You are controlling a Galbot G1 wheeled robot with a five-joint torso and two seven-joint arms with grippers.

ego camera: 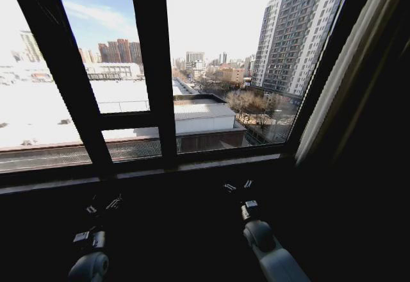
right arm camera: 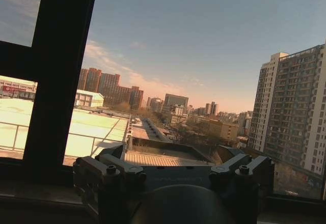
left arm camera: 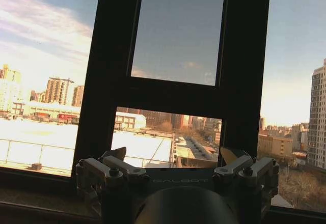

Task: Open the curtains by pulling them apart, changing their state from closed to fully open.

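Window frame bars (ego camera: 154, 70): black, plain, unpatterned. Curtains (ego camera: 349, 83), bunched at the far right: greyish-beige with long vertical pleat lines, paler cream along one fold. Sill (ego camera: 192, 165): dull grey-brown strip. Left gripper (ego camera: 102, 206) and right gripper (ego camera: 238, 186): black bodies with small silver-white fittings. Both forearms, near: light grey casing. Wall below the sill: uniformly dark.
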